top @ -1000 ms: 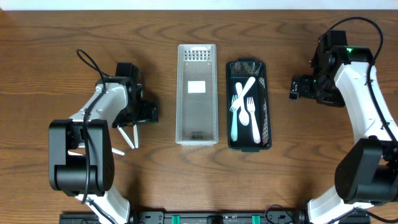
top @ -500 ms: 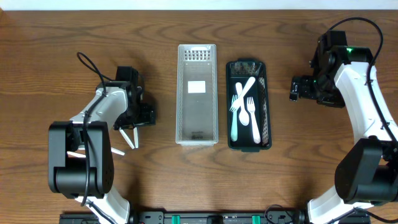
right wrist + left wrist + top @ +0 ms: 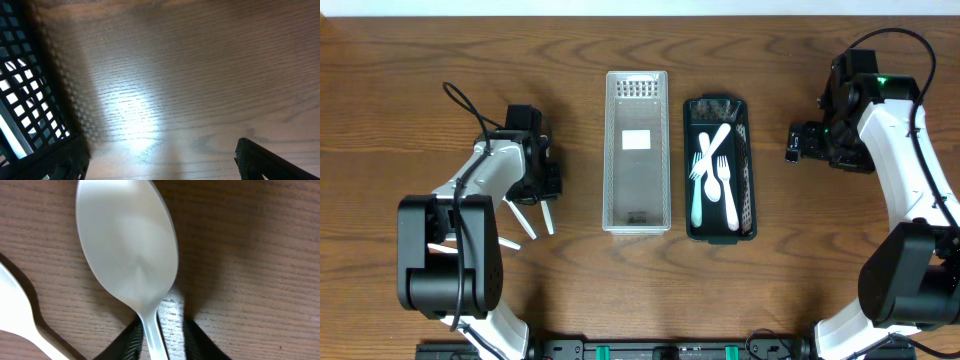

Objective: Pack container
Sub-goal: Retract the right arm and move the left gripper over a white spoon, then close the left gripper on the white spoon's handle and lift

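Left gripper [image 3: 542, 188] sits low over the table [image 3: 410, 60], left of the clear container [image 3: 611, 150]. In the left wrist view its fingers [image 3: 129, 341] straddle the handle of a white spoon [image 3: 127, 255]. The jaws are narrowed to a small gap. One finger looks to be against the handle, and a sliver of wood shows between the handle and the other. Can't tell if it is actually clamped. The spoon lies flat on the table, bowl pointing away from the fingers. A second spoon [image 3: 15, 312] lies just beside it at the left edge of that view.

Overhead shows loose white utensils [image 3: 526, 222] on the table just near of the left gripper, well left of the container.

The container stands mid-table, long side running far to near. It holds no cutlery; only a white label shows on its bottom. A black basket [image 3: 688, 170] stands just right of it, apart from it and parallel. White cutlery [image 3: 718, 175] is piled inside the basket, with forks visible.

Right gripper [image 3: 798, 140] hangs right of the basket near its far end, not touching it. Right wrist view: jaws spread wide, fingers [image 3: 270, 159] at the frame's bottom corners, bare wood between them, nothing held. The basket's mesh wall fills the left edge of that view.
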Available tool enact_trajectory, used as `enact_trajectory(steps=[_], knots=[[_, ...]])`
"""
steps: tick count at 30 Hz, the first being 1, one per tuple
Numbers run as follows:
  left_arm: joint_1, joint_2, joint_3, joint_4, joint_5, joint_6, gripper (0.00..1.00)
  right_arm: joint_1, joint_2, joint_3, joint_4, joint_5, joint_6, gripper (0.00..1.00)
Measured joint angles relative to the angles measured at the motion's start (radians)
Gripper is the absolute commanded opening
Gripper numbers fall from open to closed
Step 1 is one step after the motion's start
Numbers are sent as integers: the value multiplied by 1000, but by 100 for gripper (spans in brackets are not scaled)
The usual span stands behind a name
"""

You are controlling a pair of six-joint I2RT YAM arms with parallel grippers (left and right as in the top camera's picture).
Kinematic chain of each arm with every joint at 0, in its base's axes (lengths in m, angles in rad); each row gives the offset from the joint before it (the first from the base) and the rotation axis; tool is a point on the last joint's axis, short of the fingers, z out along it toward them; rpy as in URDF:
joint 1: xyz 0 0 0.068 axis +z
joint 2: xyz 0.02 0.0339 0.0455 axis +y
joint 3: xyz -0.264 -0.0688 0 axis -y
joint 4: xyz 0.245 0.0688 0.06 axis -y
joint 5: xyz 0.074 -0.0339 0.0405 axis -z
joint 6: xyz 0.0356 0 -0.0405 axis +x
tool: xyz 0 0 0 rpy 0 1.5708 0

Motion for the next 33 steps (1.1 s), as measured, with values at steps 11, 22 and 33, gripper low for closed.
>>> enact_trajectory(steps=[11,22,33], knots=[[0,0,0,6,5,0,9,0,0,0,1,0,0,99],[0,-1,5,-7,15,4,6,0,0,0,0,0,0,99],[-48,-152,180,-307,23,3,6,0,0,0,0,0,0,99]])
